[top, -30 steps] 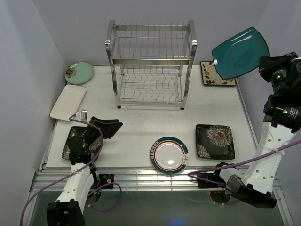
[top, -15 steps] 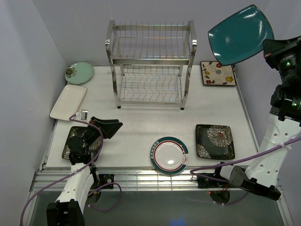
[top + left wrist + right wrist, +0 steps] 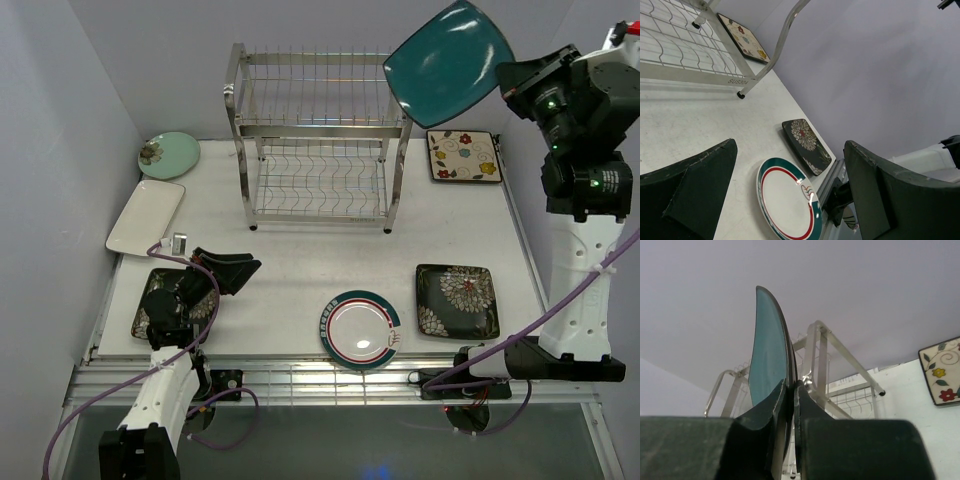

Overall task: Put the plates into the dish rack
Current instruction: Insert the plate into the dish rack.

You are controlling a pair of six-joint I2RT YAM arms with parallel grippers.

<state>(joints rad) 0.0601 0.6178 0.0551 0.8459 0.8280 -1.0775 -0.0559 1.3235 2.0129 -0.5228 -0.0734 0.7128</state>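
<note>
None of the seven plates is yet seated in the dish rack point(image 3: 320, 150), whose two wire shelves are seen bare. One loading is judged to be under way: the plain teal plate point(image 3: 450, 62) is held on edge, high beside the rack's top right post, clamped between the jaws of the right gripper point(image 3: 791, 385). Six are left lying on the table point(image 3: 300, 260): the white rectangular plate point(image 3: 145, 215), the two dark floral squares point(image 3: 457, 300) point(image 3: 143, 300), the cream flowered square point(image 3: 463, 155), the teal-rimmed round plate point(image 3: 362, 329) and the pale green round plate point(image 3: 168, 154), and the left gripper point(image 3: 232, 270) is held empty, jaws wide apart.

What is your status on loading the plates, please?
Right gripper shut on teal plate, held high by the rack top right corner. Left gripper open, empty, above the table. Path to rack looks clear.
</note>
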